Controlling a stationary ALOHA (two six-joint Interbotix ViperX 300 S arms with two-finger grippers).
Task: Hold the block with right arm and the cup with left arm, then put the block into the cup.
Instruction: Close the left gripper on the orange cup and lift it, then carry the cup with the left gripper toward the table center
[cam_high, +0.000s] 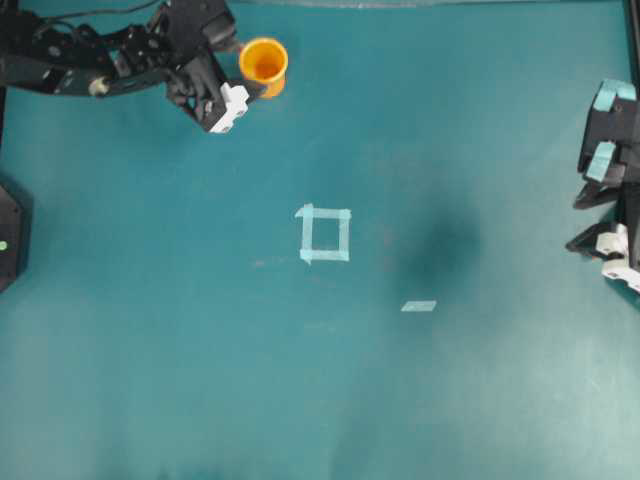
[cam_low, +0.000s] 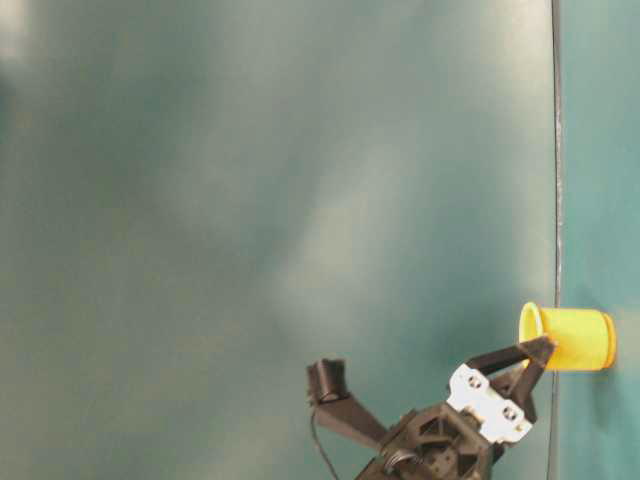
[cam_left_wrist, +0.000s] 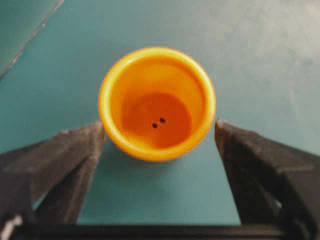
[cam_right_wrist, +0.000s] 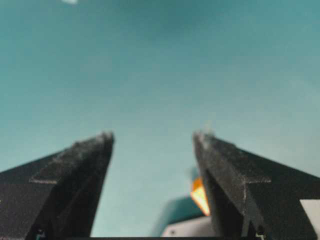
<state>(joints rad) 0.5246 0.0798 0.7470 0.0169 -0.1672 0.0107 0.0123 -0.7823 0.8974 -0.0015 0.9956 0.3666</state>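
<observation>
Your left gripper (cam_left_wrist: 159, 131) is spread wide with the cup (cam_left_wrist: 157, 102) standing upright right between its fingers, so you only need to squeeze.

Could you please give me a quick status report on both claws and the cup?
Left claw open, straddling the cup, not gripping. Right claw open, empty, parked at table edge. Cup upright, empty. Block not clearly seen. Nothing in the way.

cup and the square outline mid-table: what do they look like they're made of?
Cup: likely molded plastic, smooth and slightly glossy, going by the soft sheen on the rounded rim and uniform yellow-orange colour. Square outline: probably pale matte tape strips, flat with overlapping corners.
</observation>
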